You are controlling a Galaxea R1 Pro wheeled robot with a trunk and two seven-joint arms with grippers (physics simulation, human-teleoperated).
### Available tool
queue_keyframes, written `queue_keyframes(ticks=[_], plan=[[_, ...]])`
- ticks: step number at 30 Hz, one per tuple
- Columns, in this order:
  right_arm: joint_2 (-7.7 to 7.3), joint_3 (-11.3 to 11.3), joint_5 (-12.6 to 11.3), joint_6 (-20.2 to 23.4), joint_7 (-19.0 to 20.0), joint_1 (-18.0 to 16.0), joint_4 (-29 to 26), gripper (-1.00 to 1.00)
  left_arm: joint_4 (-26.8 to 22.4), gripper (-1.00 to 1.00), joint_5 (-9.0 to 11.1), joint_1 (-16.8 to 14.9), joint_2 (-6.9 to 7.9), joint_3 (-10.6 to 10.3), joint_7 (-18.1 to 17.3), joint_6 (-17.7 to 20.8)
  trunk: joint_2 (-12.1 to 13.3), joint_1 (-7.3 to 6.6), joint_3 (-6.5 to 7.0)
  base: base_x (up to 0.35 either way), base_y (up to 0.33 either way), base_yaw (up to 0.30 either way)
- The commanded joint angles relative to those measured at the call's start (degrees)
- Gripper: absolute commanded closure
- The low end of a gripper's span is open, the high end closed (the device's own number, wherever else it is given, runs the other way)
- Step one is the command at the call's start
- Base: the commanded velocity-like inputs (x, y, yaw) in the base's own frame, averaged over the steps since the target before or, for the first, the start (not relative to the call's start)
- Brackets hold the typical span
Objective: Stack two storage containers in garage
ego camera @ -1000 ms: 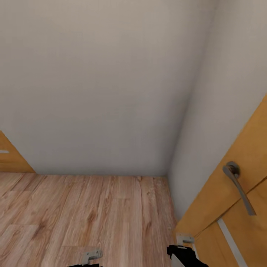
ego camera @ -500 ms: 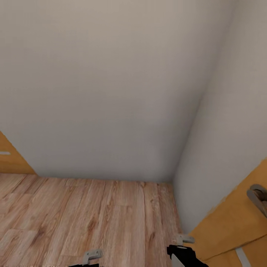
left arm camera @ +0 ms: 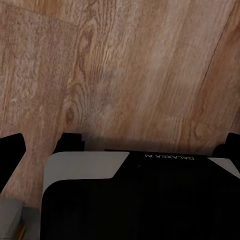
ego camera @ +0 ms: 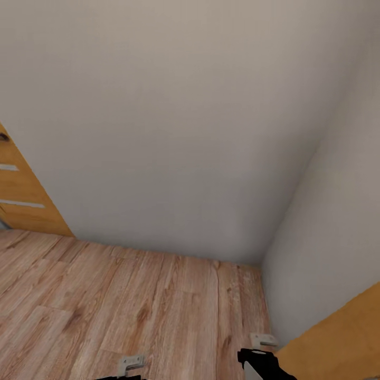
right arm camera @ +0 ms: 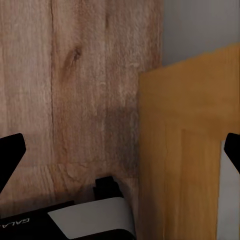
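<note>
1. While the robot faces a corner of grey-white wall (ego camera: 174, 132) over light wood plank flooring (ego camera: 132, 311), the step in hand reads as travel through the house, not handling.
2. Neither storage container appears in these views, so their whereabouts cannot be stated; the plank flooring suggests the robot is not in the garage.
3. An orange wooden door (ego camera: 338, 338) stands close on the robot's right; the right wrist view has its edge (right arm camera: 185, 150) just beside the base (right arm camera: 90, 220). To do this step well, the base should swing away from that door edge and keep the right arm tucked before moving forward.
4. A second orange door (ego camera: 24, 200) is at the left edge of the head view, cut off by the frame; whether it is open cannot be told.
5. Left gripper (left arm camera: 120, 145): its dark fingertips sit at opposite edges of the wrist view, spread wide, with nothing but flooring and the base between them.
6. Right gripper (right arm camera: 120, 150): likewise spread wide and empty.
7. In the head view, small grey and black parts show at the bottom edge (ego camera: 261, 361); they are probably parts of the arms, but too little shows to be sure.
8. Two doors are in view, but no clear route out can be made out from this corner.
</note>
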Motion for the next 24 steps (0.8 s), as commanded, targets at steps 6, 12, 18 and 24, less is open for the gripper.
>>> queue_keyframes(ticks=[6,12,18,24], plan=[[-0.06,0.5,-0.2,0.4,-0.4,-0.1,-0.1,-1.00,-0.1,-1.00,0.5,0.0,-0.04,0.2,-0.1,0.4,0.0,0.01,-0.06,0.092,0.000,0.073],[-0.06,0.5,-0.2,0.4,-0.4,0.0,-0.1,-1.00,-0.1,-1.00,0.5,0.0,-0.04,0.2,-0.1,0.4,0.0,0.01,-0.06,0.302,0.000,0.007],[-0.06,0.5,-0.2,0.4,-0.4,0.0,-0.1,-1.00,-0.1,-1.00,0.5,0.0,-0.04,0.2,-0.1,0.4,0.0,0.01,-0.06,0.330,0.000,0.001],[-0.06,0.5,-0.2,0.4,-0.4,0.0,-0.1,-1.00,-0.1,-1.00,0.5,0.0,-0.04,0.2,-0.1,0.4,0.0,0.01,-0.06,0.321,0.000,0.127]])
